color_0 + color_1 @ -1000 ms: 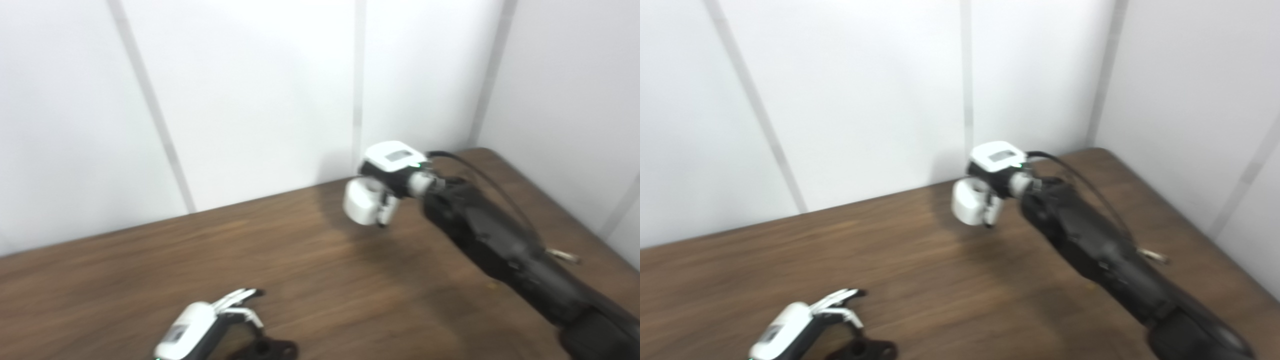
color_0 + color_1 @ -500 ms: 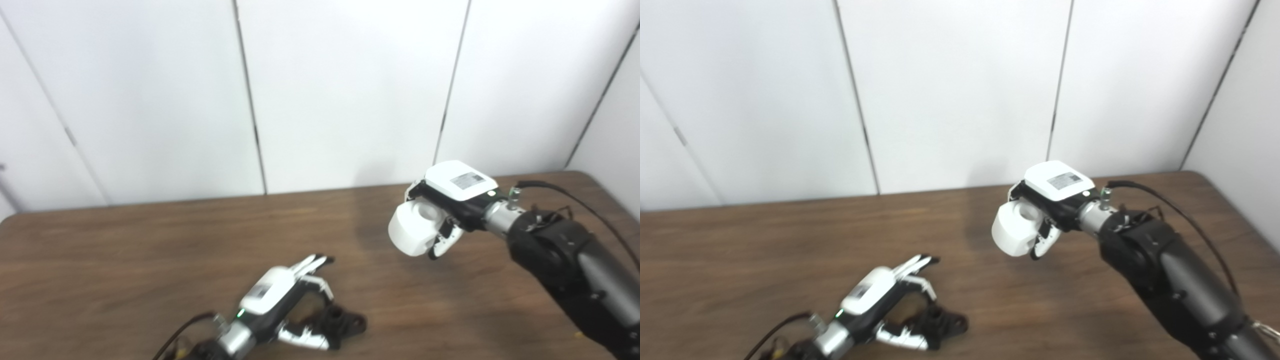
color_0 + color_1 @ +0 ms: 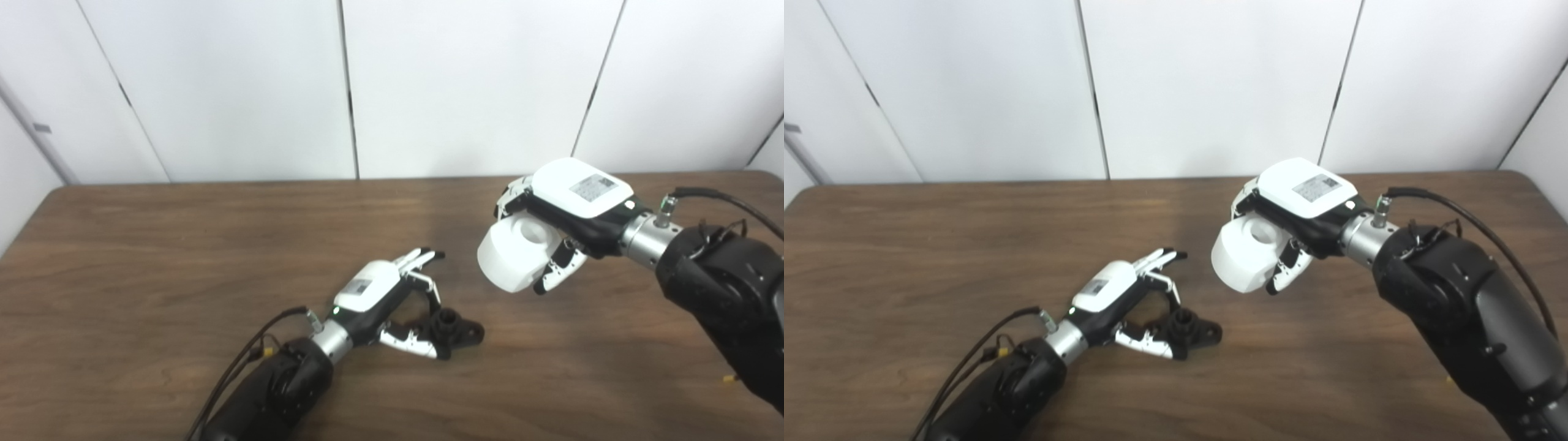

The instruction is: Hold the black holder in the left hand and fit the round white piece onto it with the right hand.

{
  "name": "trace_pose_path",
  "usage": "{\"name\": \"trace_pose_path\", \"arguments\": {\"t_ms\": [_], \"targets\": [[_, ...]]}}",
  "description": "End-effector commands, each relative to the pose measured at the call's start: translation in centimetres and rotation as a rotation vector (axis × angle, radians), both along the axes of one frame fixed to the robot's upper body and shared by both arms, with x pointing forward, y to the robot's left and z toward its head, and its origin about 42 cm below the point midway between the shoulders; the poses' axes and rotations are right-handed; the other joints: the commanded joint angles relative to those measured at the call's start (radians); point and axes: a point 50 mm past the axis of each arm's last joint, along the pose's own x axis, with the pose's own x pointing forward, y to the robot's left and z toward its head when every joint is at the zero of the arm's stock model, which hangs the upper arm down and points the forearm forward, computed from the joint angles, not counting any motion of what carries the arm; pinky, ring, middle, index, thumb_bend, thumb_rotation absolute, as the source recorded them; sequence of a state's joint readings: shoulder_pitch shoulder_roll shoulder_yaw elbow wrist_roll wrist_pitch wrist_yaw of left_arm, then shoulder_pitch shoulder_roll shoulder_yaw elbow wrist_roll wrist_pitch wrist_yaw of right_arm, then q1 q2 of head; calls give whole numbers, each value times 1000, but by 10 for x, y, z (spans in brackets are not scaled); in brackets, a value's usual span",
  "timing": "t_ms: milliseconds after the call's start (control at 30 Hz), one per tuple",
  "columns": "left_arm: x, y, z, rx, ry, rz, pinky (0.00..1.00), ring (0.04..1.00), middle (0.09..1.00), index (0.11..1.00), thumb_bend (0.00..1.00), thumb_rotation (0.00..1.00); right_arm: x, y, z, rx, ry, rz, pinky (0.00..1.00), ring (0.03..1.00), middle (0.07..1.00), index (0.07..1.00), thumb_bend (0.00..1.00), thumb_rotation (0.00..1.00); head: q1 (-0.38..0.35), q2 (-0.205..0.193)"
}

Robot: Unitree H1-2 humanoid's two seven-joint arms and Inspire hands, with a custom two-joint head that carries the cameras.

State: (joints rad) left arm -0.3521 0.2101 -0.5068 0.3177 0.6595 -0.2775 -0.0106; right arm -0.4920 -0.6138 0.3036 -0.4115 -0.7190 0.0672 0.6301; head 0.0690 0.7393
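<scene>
The black holder [image 3: 458, 329] lies on the brown table [image 3: 153, 245], small, with a round socket on top. My left hand [image 3: 383, 300] rests beside it on its left. One of its fingers curls down onto the holder's far side and its thumb lies along the holder's near side, so it holds the holder. My right hand [image 3: 572, 199] is shut on the round white piece [image 3: 511, 257], a thick white cylinder with a hollow in its top. It holds the piece in the air, up and to the right of the holder, apart from it. The same scene shows in the right eye view, with the holder [image 3: 1193, 329] and the piece [image 3: 1243, 254].
White wall panels [image 3: 465, 86] stand right behind the table's far edge. The table's left edge [image 3: 27, 223] and rounded far-right corner [image 3: 1519, 177] are in view. A black cable [image 3: 245, 361] runs along my left forearm.
The camera has swung left and down, so the whole picture has shifted. My right hand with the white piece now stands closer to the holder. My left hand stays beside the holder.
</scene>
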Motion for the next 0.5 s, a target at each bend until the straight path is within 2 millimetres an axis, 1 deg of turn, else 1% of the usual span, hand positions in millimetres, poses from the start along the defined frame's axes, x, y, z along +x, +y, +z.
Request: {"name": "trace_pose_path", "arguments": {"t_ms": [0, 100, 300, 367, 467], "targets": [[-17, 2, -41, 181, 151, 19, 920, 994, 965, 488, 524, 67, -3, 9, 25, 0, -91, 65, 779, 812, 728, 481, 525, 138, 0, 4], [-16, 1, -41, 181, 152, 17, 912, 992, 965, 487, 523, 68, -3, 16, 23, -13, -78, 96, 776, 811, 729, 481, 525, 139, -2, 10], [-17, -2, -37, 194, 159, 16, 944, 1000, 976, 488, 523, 69, 4, 34, 16, -30, -63, 157, 765, 791, 721, 482, 525, 141, -5, 21], [-17, -3, -37, 200, 163, 18, 953, 1000, 977, 488, 523, 69, 7, 38, 13, -28, -61, 181, 746, 780, 712, 481, 525, 141, -5, 22], [-17, -4, -36, 203, 159, 17, 948, 1000, 974, 487, 523, 69, 9, 45, 9, -39, -42, 200, 740, 780, 709, 480, 525, 140, -9, 25]]}}
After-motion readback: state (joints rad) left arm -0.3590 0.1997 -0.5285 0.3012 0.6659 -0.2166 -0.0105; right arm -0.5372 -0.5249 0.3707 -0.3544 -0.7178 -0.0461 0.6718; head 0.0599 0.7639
